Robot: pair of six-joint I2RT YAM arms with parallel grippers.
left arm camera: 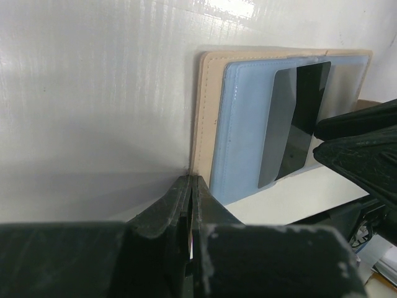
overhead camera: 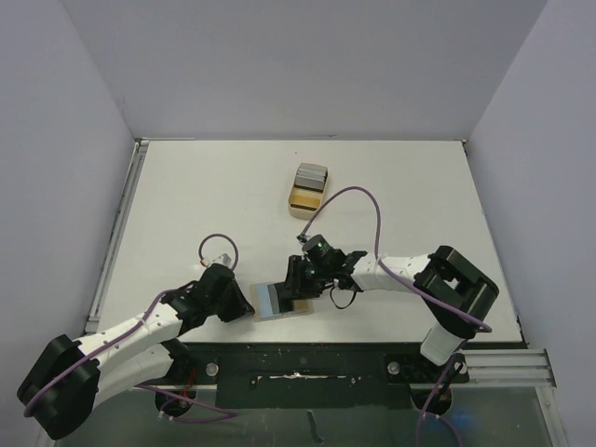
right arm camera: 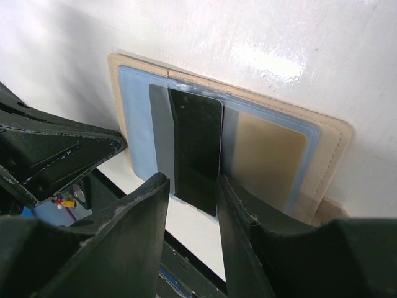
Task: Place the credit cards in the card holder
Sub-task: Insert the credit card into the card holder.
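- At the near edge of the tabletop, about midway along it, the card holder lay open and flat, with its clear blue pockets facing up.
- The left end effector was clenched on the holder's tan border, on the side towards the tabletop's left edge, apparently anchoring it.
- The right end effector had its jaws parted and straddled a dark credit card. No firm grip on the card was evident.
- That card sat partly inside a middle pocket, with its right-hand part still exposed.
- A gold card already lay in the pocket just beside it.
- The step in hand looked like seating the dark card. Doing it well meant pushing on the exposed end, straight along the pocket's line and low to the holder, so that the card slid rather than buckled or skewed.
- The left clamp needed to resist that push, or the holder would likely skate towards the left edge.
- Spare cards sat in the tan tray towards the far edge, well apart from the holder.
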